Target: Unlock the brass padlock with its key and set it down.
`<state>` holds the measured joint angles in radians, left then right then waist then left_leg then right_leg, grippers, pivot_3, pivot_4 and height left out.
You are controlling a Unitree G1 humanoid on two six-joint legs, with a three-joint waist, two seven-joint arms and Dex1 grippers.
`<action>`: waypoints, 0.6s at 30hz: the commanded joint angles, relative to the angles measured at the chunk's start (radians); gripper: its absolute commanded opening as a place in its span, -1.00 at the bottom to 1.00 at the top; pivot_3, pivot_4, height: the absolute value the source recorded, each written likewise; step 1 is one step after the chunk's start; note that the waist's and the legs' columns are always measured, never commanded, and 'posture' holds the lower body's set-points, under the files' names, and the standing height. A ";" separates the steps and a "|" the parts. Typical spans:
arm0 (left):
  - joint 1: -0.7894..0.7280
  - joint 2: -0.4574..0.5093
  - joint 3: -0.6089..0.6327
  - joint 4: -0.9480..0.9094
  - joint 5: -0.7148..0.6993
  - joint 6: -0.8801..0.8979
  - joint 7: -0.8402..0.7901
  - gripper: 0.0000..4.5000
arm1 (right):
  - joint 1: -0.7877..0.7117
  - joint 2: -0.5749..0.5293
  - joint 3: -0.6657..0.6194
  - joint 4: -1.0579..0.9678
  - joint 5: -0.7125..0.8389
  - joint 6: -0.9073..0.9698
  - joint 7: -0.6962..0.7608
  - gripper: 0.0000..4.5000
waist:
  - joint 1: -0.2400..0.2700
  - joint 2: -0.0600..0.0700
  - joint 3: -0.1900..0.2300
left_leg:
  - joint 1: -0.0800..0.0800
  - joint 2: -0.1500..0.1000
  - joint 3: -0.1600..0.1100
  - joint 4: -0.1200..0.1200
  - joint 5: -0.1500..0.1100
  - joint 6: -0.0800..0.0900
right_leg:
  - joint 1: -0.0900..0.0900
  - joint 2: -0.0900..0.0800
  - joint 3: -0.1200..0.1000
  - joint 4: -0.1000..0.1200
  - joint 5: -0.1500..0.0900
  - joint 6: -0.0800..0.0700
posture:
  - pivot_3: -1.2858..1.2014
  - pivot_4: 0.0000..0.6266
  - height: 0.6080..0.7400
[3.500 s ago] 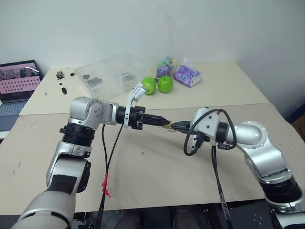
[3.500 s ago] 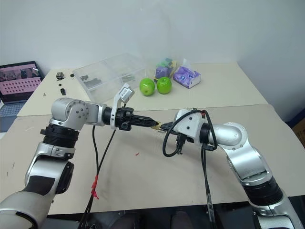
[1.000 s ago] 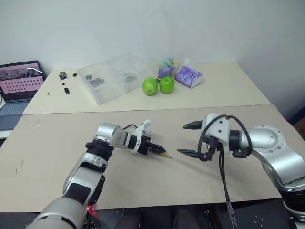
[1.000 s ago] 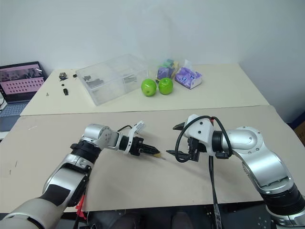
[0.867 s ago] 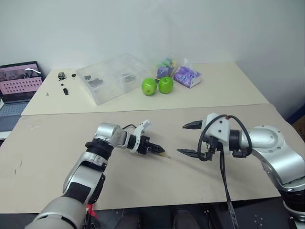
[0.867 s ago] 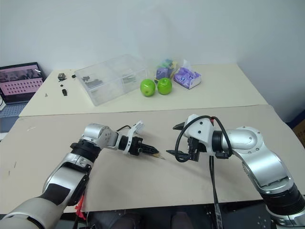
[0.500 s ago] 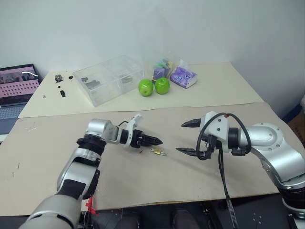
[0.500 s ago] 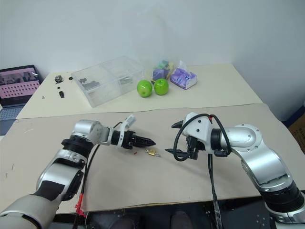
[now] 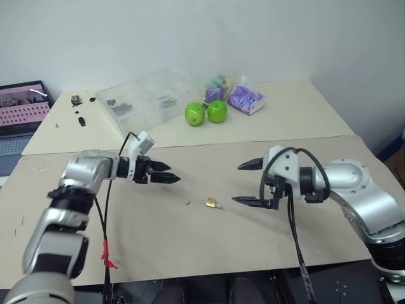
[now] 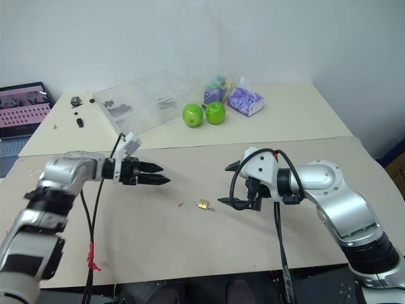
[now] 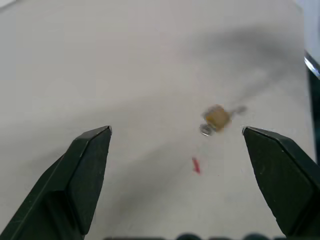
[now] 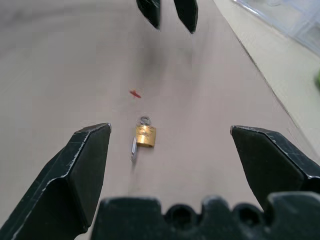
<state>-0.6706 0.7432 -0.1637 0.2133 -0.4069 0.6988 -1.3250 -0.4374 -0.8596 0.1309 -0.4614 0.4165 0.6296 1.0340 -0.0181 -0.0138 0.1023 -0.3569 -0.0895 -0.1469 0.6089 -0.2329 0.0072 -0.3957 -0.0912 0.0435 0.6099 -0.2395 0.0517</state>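
The padlock [image 12: 145, 135] is lying on the table [image 9: 304, 120], key [image 12: 133, 148] in its keyhole. The left gripper [image 9: 169, 173] is hovering at its ten o'clock, the right gripper [image 9: 247, 183] at three o'clock, both spread wide and holding nothing.

brass padlock [image 9: 211, 203] on table between two open claws.

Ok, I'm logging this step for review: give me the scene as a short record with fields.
padlock: brass padlock lies on the brown table cover, between the two grippers, held by neither
key: the key is in the padlock
left gripper: left gripper open, above the cover
right gripper: right gripper open, empty
nearby: small red speck
background: two green apples, clear plastic box
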 commanded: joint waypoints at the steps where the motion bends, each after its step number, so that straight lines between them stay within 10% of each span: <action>1: 0.066 0.045 0.058 -0.146 0.009 -0.139 -0.014 0.98 | -0.022 -0.035 -0.077 0.035 0.072 0.038 0.054 1.00 | 0.012 0.000 0.000 | 0.000 -0.001 0.002 0.000 -0.002 0.004 | 0.000 -0.001 0.000 0.000 0.000 0.000 | 0.03 -0.52 1.00; 18: 0.185 0.007 0.201 -0.367 0.022 -0.133 0.319 0.98 | -0.051 -0.038 -0.159 0.212 0.093 0.028 0.032 1.00 | 0.018 0.000 0.001 | 0.004 0.000 0.009 0.001 -0.005 0.008 | 0.003 -0.001 0.000 0.000 0.000 0.000 | 0.03 -0.52 1.00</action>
<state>-0.4730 0.7600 0.0019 -0.1150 -0.3776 0.5553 -1.0443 -0.4665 -0.9005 -0.0038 -0.2465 0.5192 0.6955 1.0679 0.0003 -0.0138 0.1030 -0.3528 -0.0891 -0.1372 0.6100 -0.2381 0.0157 -0.3930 -0.0919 0.0438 0.6097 -0.2392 0.0512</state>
